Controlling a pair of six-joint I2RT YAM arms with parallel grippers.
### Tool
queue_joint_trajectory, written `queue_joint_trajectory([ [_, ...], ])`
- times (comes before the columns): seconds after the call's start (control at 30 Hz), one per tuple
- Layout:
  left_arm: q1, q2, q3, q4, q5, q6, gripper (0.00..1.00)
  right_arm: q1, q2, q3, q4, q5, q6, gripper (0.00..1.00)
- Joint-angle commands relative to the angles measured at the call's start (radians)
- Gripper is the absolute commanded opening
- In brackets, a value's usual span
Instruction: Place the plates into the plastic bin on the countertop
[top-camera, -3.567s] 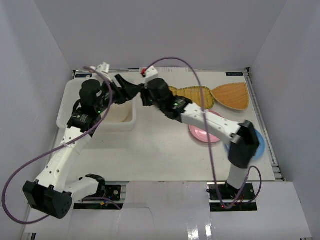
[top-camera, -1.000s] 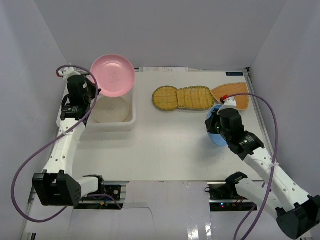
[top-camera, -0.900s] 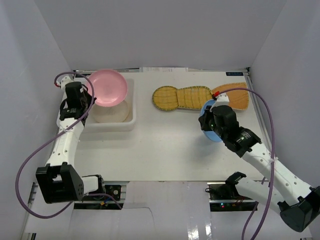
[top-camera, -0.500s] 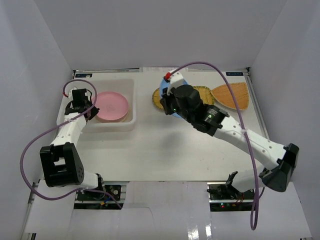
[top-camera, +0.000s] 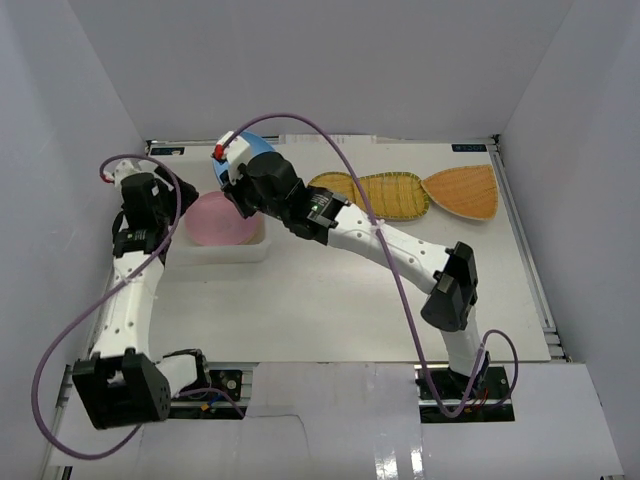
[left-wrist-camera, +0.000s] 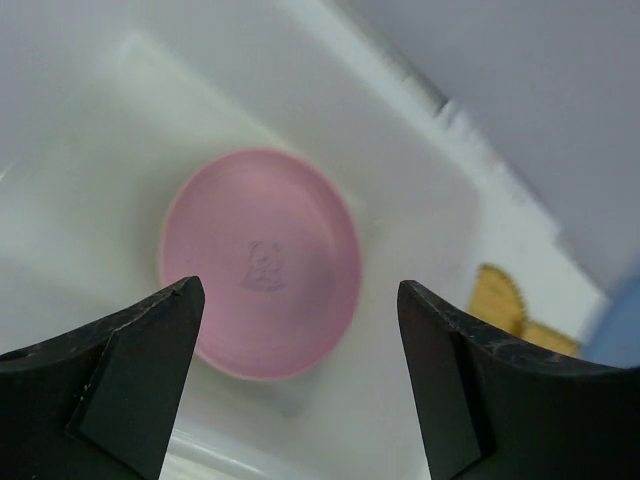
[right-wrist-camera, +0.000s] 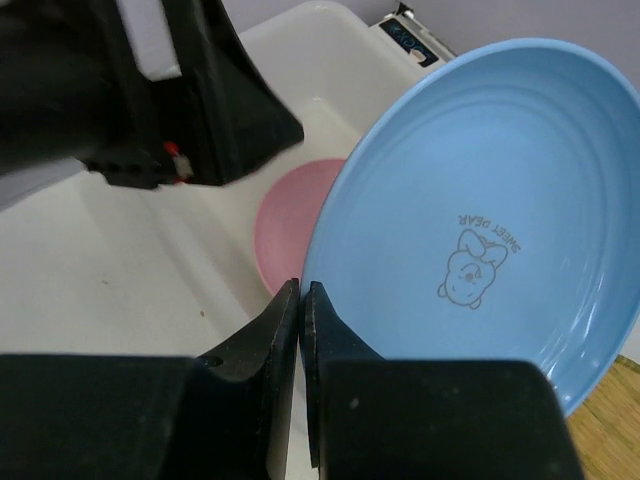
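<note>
The pink plate (top-camera: 225, 218) lies flat in the white plastic bin (top-camera: 225, 252) at the countertop's far left. It also shows in the left wrist view (left-wrist-camera: 260, 262) and the right wrist view (right-wrist-camera: 285, 225). My left gripper (top-camera: 160, 205) is open and empty above the bin's left side (left-wrist-camera: 298, 290). My right gripper (top-camera: 240, 172) is shut on the rim of the blue plate (top-camera: 255, 150) and holds it tilted over the bin's far right corner (right-wrist-camera: 301, 290). The blue plate (right-wrist-camera: 500, 200) has a bear print. The cream and peach plates are hidden.
Three woven trays lie in a row at the back: a yellow round one (top-camera: 330, 183) partly under my right arm, a yellow oval one (top-camera: 395, 195) and an orange fan-shaped one (top-camera: 462, 192). White walls enclose the countertop (top-camera: 330, 300).
My left gripper lowered the pink plate into the bin, let it go and drew back. My right arm carried the blue plate from the right side across to the bin.
</note>
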Motion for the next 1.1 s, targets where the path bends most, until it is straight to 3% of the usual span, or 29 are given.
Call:
queue_joint_trajectory([
  [0.0, 0.000, -0.173, 0.045, 0.113, -0.019, -0.051, 0.89, 0.002, 0.049, 0.062, 0.097, -0.095, -0.069, 0.08],
  [0.1, 0.000, -0.258, 0.149, 0.076, -0.051, -0.067, 0.91, 0.004, 0.123, 0.078, 0.143, -0.169, -0.107, 0.08],
  [0.23, -0.010, -0.225, 0.272, 0.063, 0.070, -0.064, 0.92, 0.013, 0.268, 0.227, 0.131, -0.275, -0.166, 0.08],
  [0.4, -0.041, -0.209, 0.349, 0.065, 0.215, -0.050, 0.92, 0.030, 0.425, 0.269, 0.180, -0.272, -0.258, 0.08],
  [0.57, -0.053, -0.198, 0.351, 0.071, 0.266, -0.039, 0.93, 0.039, 0.519, 0.269, 0.205, -0.189, -0.333, 0.08],
  [0.63, -0.053, -0.200, 0.343, 0.072, 0.288, -0.041, 0.93, 0.053, 0.516, 0.263, 0.208, -0.142, -0.342, 0.43],
  [0.73, -0.055, -0.194, 0.347, 0.077, 0.312, -0.045, 0.93, 0.062, 0.415, 0.203, 0.280, -0.158, -0.306, 0.83],
  [0.87, -0.055, -0.185, 0.354, 0.088, 0.358, -0.064, 0.93, 0.056, 0.239, 0.073, 0.387, -0.180, -0.217, 0.86],
  [1.07, -0.056, -0.117, 0.316, 0.144, 0.533, -0.148, 0.89, -0.004, -0.126, -0.356, 0.569, -0.114, -0.088, 0.79],
])
